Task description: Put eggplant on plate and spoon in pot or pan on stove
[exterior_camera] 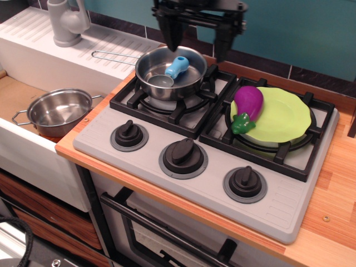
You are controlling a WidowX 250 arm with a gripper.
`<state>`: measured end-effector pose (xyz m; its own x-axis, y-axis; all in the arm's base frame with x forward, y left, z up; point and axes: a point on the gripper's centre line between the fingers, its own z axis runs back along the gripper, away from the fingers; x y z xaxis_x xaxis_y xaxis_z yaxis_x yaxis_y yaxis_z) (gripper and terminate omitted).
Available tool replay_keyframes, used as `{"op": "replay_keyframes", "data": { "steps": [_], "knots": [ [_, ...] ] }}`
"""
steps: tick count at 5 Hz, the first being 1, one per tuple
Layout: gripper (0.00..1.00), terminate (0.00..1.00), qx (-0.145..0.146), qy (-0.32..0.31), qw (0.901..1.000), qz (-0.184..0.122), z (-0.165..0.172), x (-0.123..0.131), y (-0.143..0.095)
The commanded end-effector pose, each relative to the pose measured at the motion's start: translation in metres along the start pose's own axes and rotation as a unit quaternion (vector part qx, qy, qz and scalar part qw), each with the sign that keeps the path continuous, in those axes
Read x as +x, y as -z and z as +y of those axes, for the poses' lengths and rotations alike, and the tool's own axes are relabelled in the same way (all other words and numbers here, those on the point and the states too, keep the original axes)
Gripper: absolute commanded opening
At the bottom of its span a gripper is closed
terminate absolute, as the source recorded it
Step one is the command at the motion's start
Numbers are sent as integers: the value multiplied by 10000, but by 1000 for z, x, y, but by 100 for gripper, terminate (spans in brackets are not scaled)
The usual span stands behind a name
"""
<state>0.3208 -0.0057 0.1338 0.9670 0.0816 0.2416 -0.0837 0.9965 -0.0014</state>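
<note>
The purple eggplant (pixel 247 107) with a green stem cap lies on the left part of the lime-green plate (pixel 281 115), which sits on the right burner of the grey stove (pixel 211 139). The spoon (pixel 173 70), grey bowl and light-blue handle, lies inside the steel pan (pixel 169 71) on the back left burner. The pan's wire handle points left over the drainboard. My gripper (pixel 196 49) hangs open and empty above the back of the stove, just right of the pan, its two black fingers wide apart.
A steel pot with two side handles (pixel 58 111) sits in the sink at left. A grey faucet (pixel 67 22) stands on the white drainboard at the back left. Three black knobs line the stove's front. A wooden counter (pixel 334 211) lies to the right.
</note>
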Motion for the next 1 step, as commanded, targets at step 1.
{"op": "replay_keyframes", "data": {
  "steps": [1],
  "knots": [
    [100,100,-285,-128,9992,-246,-18,-4,-23]
  ]
}}
